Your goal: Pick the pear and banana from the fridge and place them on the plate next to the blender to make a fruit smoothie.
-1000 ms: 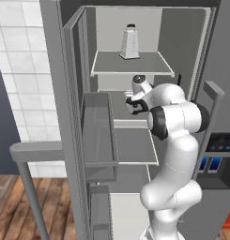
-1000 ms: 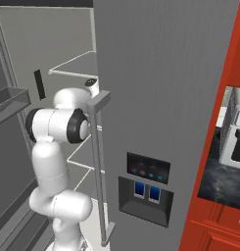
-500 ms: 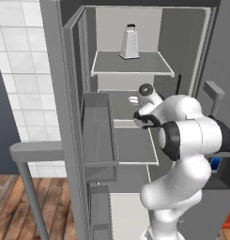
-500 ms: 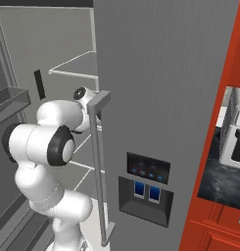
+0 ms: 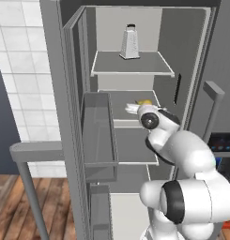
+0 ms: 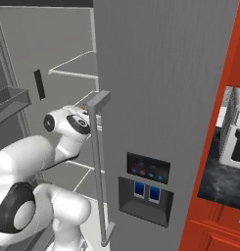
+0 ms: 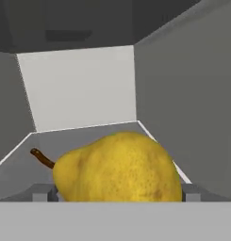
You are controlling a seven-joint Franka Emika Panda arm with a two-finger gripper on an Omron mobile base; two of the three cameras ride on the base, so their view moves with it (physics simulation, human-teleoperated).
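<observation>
The yellow pear (image 7: 119,167) lies on its side on a grey fridge shelf (image 7: 22,160), its brown stem pointing left. My gripper (image 7: 117,194) is open, and its fingertips (image 7: 43,192) stand on either side of the pear's near end. Whether they touch the fruit I cannot tell. In the left base view my hand (image 5: 133,108) reaches over the middle shelf of the open fridge (image 5: 65,93), and a bit of the yellow pear (image 5: 144,101) shows just past it. The banana, the plate and the blender are out of view.
A metal box grater (image 5: 129,42) stands on the top shelf. The open left door carries grey bins (image 5: 98,136) close beside my arm. The shut right door has a long handle (image 6: 97,162) and a blue-lit dispenser panel (image 6: 150,171). Red cabinets (image 6: 224,147) stand on the right.
My arm has come lower and back toward the fridge's front, bringing the hand down to the middle shelf at the pear. The jaws have stayed open.
</observation>
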